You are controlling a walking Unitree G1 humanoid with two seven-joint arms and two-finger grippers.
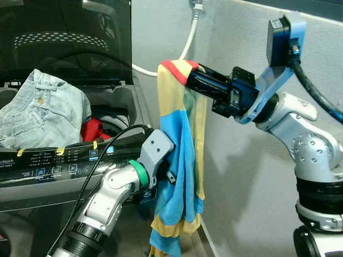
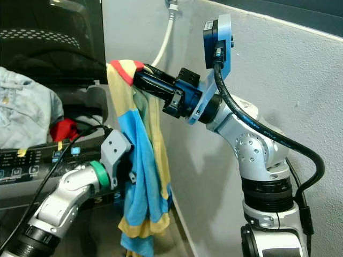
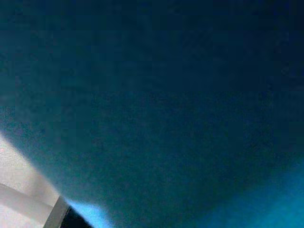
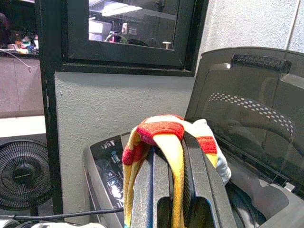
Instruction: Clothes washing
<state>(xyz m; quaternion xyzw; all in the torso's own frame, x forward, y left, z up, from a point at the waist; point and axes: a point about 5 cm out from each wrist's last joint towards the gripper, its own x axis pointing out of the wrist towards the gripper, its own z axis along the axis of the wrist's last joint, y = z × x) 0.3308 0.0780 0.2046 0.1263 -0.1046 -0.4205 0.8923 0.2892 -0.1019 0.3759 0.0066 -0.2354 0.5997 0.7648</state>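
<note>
The fingers of the right gripper are closed on the red-edged top of one striped garment, which is held up beside the open washing machine. The garment's long axis runs vertically, its blue and yellow length hanging straight down toward the floor. The left gripper is pressed into the cloth lower down; whether its fingers are open cannot be told. One pair of jeans is draped over the machine's rim, with one red item seen inside the drum.
</note>
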